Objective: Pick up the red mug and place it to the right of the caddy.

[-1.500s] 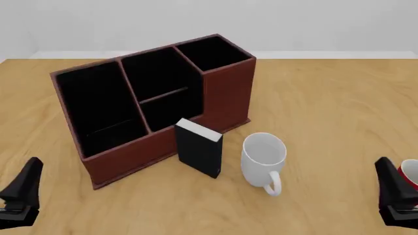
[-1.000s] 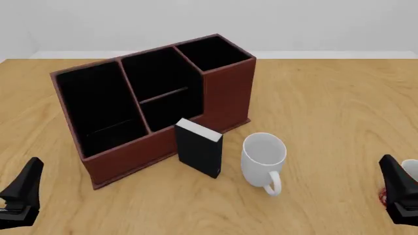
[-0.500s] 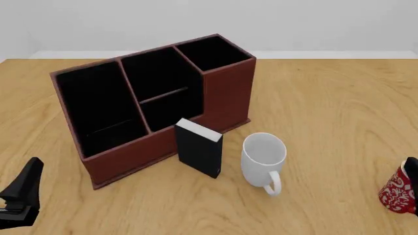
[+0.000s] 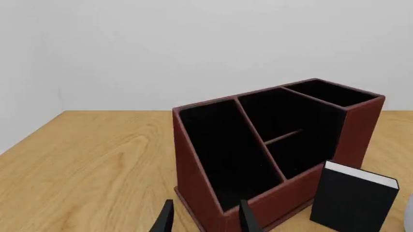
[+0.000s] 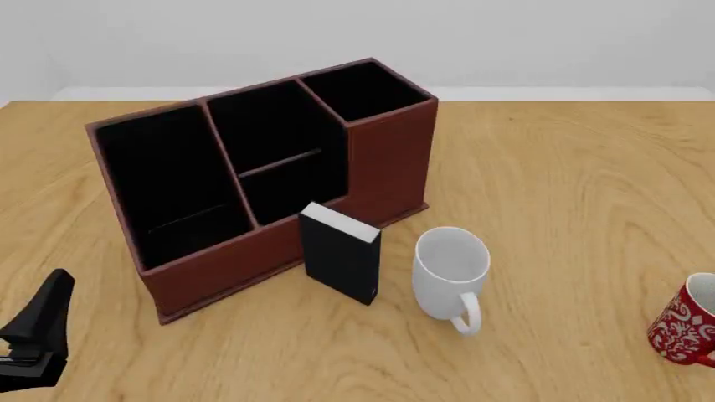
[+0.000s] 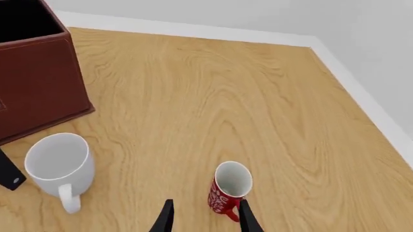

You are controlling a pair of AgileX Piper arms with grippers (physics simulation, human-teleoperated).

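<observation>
Risk first: left gripper (image 4: pixel 204 220) sat idle at near left table edge, fingers parted, nothing held; caddy (image 5: pixel 263 180) stood mid-left, black box (image 5: pixel 340 252) and white mug (image 5: pixel 450 273) just in front; red mug (image 6: pixel 229 187) stood upright at far right, near table edge, well apart from caddy. Right gripper (image 6: pixel 204 218) was on near side of mug, fingers spread, empty. Off-centre closing could tip mug or knock it off edge; carry might clip white mug. Surface was pale wood table (image 5: pixel 558 167); white walls (image 5: pixel 537 42), white baseboard behind

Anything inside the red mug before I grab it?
The right wrist view looks down into the red mug: white inner wall, nothing visible in it. The rim hides the very bottom. The front view shows only part of the opening.
</observation>
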